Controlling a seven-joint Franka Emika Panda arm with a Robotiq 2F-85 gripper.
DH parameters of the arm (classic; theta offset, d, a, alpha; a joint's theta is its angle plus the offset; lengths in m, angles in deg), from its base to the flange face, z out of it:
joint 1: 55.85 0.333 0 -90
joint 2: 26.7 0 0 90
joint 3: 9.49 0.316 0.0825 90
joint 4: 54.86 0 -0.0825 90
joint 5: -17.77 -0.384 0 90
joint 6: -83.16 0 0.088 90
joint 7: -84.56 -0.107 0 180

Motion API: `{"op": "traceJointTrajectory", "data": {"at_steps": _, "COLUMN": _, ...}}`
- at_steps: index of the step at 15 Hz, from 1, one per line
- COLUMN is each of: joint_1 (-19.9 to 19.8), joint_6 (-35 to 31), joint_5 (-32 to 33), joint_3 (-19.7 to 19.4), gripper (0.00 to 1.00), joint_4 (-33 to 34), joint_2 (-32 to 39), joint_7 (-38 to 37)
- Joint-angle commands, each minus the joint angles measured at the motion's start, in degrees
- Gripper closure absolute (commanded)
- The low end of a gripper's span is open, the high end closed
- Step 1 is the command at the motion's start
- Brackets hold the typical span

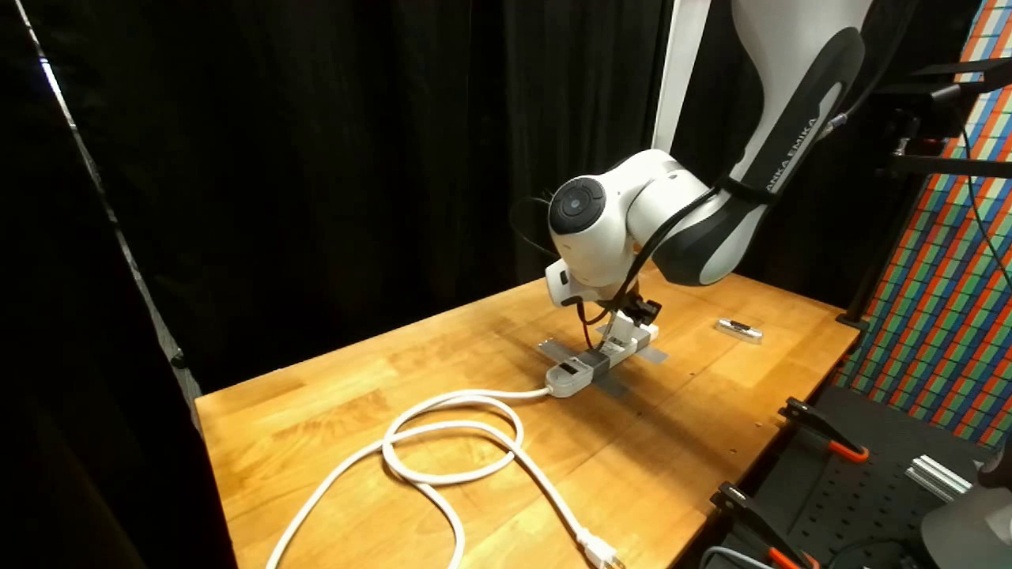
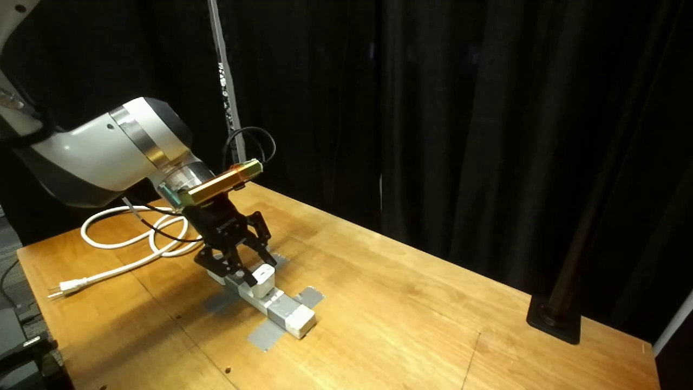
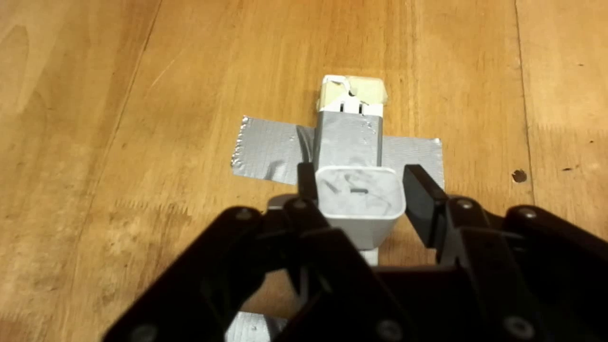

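Observation:
A white charger block [image 3: 361, 194] with a slot in its top stands upright on a power strip [image 3: 351, 137], which grey tape [image 3: 270, 149] fastens to the wooden table. My gripper [image 2: 263, 273] is tilted over the strip, its fingers on either side of the charger block [image 2: 264, 281]. In the wrist view the gripper [image 3: 359, 183] stands part-way open. Its left finger lies close against the block's edge, and whether they touch I cannot tell. A narrow gap shows beside the right pad [image 3: 420, 204]. The strip's near part is hidden behind the gripper. The power strip [image 1: 573, 371] also appears in an exterior view.
A looped white cord [image 1: 455, 478] runs from the strip to a plug [image 1: 597, 548] near the table's edge. A small silver-and-black item [image 1: 739, 329] lies on the table, right of the gripper in the first exterior view. Clamps [image 1: 822, 431] grip the table edge. A black post base [image 2: 553, 324] stands at the far corner.

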Motion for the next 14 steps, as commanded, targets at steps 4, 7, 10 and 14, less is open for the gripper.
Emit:
{"op": "traceJointTrajectory", "data": {"at_steps": 4, "joint_1": 0.2, "joint_6": 1.6, "joint_5": -6.0, "joint_3": 1.3, "gripper": 0.77, "joint_4": 1.5, "joint_2": 7.3, "joint_7": 0.3}}
{"op": "traceJointTrajectory", "data": {"at_steps": 7, "joint_1": 0.3, "joint_6": 2.0, "joint_5": -6.2, "joint_3": 1.8, "gripper": 0.61, "joint_4": 1.6, "joint_2": 7.0, "joint_7": 0.6}}
{"op": "traceJointTrajectory", "data": {"at_steps": 10, "joint_1": 0.3, "joint_6": 2.0, "joint_5": -6.3, "joint_3": 2.1, "gripper": 0.27, "joint_4": 1.8, "joint_2": 7.3, "joint_7": 1.0}}
{"op": "traceJointTrajectory", "data": {"at_steps": 14, "joint_1": 0.1, "joint_6": -0.4, "joint_5": -7.4, "joint_3": 2.4, "gripper": 0.07, "joint_4": 2.8, "joint_2": 9.5, "joint_7": 1.6}}
